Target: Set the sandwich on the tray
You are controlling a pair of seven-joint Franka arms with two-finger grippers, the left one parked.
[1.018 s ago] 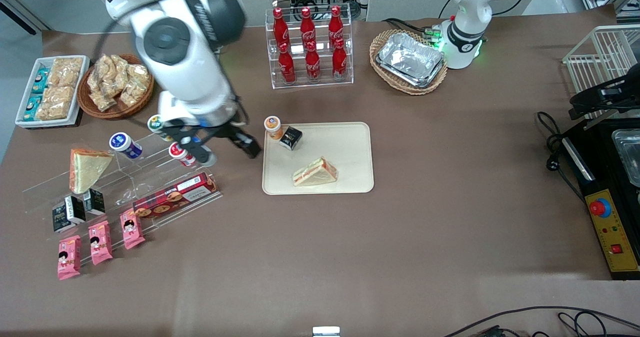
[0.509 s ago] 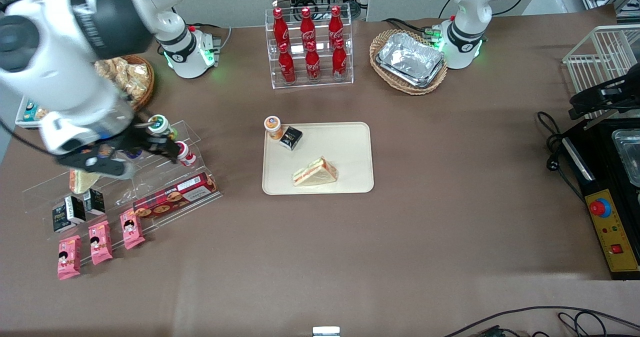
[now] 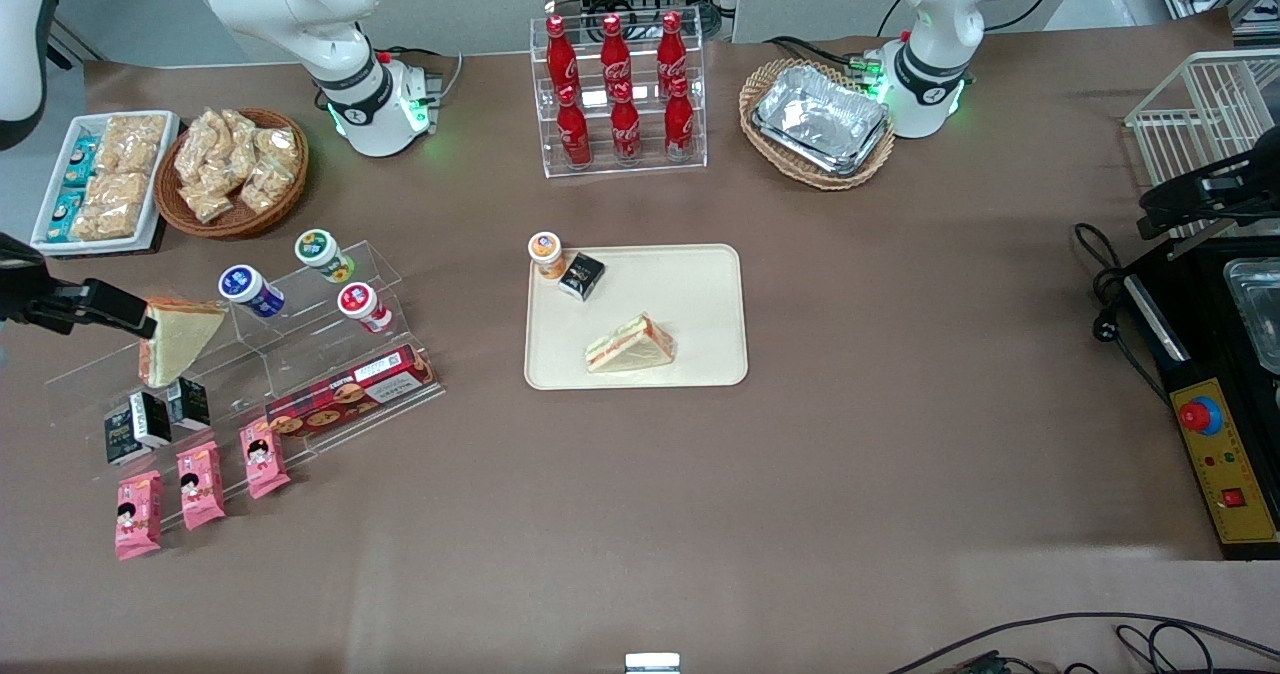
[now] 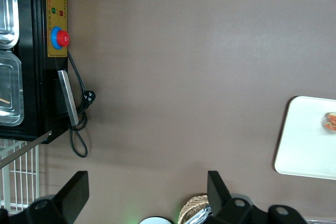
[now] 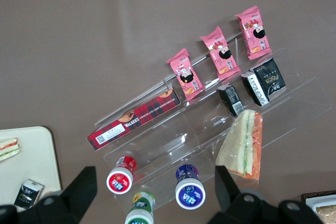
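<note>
sandwich [image 3: 630, 346] on tray [image 3: 690, 284] | claw [image 5: 152, 203] spread (above acrylic rack [image 5: 210, 135]) | carton [image 3: 580, 275] beside

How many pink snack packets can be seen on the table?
3, in a row nearest the front camera by the clear rack: one, one, one. The gripper hovers open beside the rack.
</note>
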